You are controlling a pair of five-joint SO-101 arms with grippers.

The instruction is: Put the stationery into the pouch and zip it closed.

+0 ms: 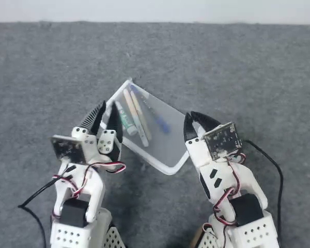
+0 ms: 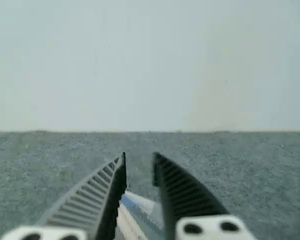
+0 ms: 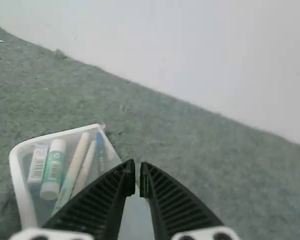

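So the pouch (image 1: 168,145) was a clear, frosted one with a white rim, lying flat and skewed on the grey felt-looking tabletop (image 1: 248,67). The stationery was already inside it, all bunched toward the pouch's far-left end. There was a green-and-white tube (image 1: 126,120), a pair of cream pens (image 1: 138,118) right beside it, and a blue pen (image 1: 157,120) on the other side of those. The rest of the pouch looked bare. From the right wrist view you could see the same bunch through the pouch (image 3: 40,215): the tube (image 3: 54,167), a cream pen (image 3: 77,160) and the blue pen (image 3: 100,147), plus a white barcoded stick (image 3: 37,162) next to the tube.

The left pincer (image 1: 108,106) sat at the pouch's left edge, by the end where the pens were. Its black jaws were spread a bit, and in its own wrist view (image 2: 139,156) a strip of the pouch (image 2: 140,215) showed down in the gap between them.

The right pincer (image 1: 191,116) was at the pouch's opposite, right-hand corner. It was pressed almost together (image 3: 136,164), with just a sliver between the tips. I honestly couldn't tell if it was nipping the pouch's rim or just sitting over it.

Beyond the pouch, the tabletop ran back to a plain pale wall (image 1: 155,10).
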